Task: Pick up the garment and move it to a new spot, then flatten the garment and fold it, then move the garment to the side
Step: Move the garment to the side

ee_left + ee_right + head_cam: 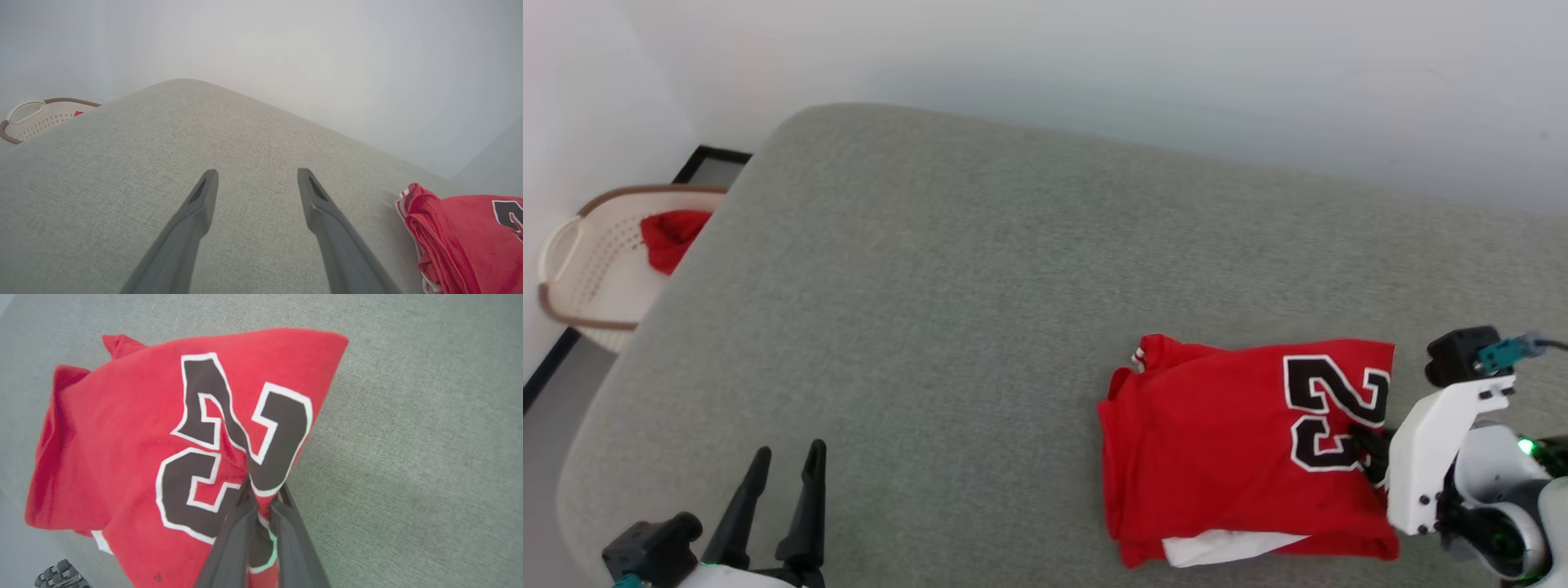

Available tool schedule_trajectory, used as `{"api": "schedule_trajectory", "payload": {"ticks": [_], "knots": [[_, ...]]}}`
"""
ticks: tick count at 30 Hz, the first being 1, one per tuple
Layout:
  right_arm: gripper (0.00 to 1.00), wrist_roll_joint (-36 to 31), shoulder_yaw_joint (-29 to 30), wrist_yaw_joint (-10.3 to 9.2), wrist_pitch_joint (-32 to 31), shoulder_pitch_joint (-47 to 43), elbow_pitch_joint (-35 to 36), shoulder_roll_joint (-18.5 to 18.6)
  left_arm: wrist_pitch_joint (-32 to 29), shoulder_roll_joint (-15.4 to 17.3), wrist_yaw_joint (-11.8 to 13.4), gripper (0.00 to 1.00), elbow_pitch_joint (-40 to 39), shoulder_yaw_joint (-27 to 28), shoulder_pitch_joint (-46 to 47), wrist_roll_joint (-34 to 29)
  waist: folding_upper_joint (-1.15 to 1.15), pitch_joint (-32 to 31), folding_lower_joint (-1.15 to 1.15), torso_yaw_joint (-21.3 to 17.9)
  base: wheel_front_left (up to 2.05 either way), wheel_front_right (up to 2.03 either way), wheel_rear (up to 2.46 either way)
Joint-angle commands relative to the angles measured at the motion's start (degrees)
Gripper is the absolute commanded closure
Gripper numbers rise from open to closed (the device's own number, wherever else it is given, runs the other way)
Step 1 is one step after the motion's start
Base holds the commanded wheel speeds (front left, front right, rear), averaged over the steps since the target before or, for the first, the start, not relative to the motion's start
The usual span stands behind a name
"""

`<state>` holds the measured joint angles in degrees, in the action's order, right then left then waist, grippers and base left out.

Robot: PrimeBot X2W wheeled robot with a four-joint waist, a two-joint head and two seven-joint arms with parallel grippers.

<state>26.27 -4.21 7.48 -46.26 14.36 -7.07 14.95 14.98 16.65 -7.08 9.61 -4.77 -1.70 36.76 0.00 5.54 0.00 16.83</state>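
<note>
- Right claw [263, 488], its white wrist angled in low from the right, is pinched on the numbered edge of the garment [1217, 441]
- The folded garment lies on the grey cushion [931, 286], right of centre
- Left claw [784, 469] points forward, fingers spread and empty, well apart from the garment

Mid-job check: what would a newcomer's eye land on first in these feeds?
The folded red garment with its black 23 stands out at the lower right of the grey cushion, the right pincer shut on its edge by the digits. The left pincer hangs open over bare cushion at the lower left; a pale basket holding a red cloth sits at far left.
</note>
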Motion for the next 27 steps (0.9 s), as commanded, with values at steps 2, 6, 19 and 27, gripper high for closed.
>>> {"api": "schedule_trajectory", "payload": {"ticks": [2, 6, 19, 27], "knots": [[1.00, 0.71, -0.19, 0.02, 0.38, 1.11, 1.06, 1.56, 0.17, 0.30, -0.29, 0.00, -0.41, -0.09, -0.11, -0.48, 0.00, -1.26, 0.00, -2.46, 0.00, 0.00, 0.00], [1.00, 0.91, -0.03, 0.02, 0.76, 2.13, 2.16, 3.65, 0.17, 0.41, -0.32, 0.00, -0.82, -0.51, 0.89, -0.92, 0.00, -1.24, 0.00, -4.42, 0.00, 0.00, 0.00], [1.00, 2.46, 0.44, 0.02, 3.34, 6.21, 4.17, 13.61, 0.10, 0.07, -0.46, 0.00, -1.35, -1.07, 4.67, -1.72, 0.00, 2.52, 0.00, -11.25, 0.00, 0.00, 0.00], [1.00, 3.66, -0.88, 0.01, 8.73, 11.15, 0.09, 22.07, 0.11, 0.42, -0.55, 0.00, -1.58, -1.37, 7.40, -2.15, 0.00, 6.28, 0.00, -15.03, 0.00, 0.00, 0.00]]}}
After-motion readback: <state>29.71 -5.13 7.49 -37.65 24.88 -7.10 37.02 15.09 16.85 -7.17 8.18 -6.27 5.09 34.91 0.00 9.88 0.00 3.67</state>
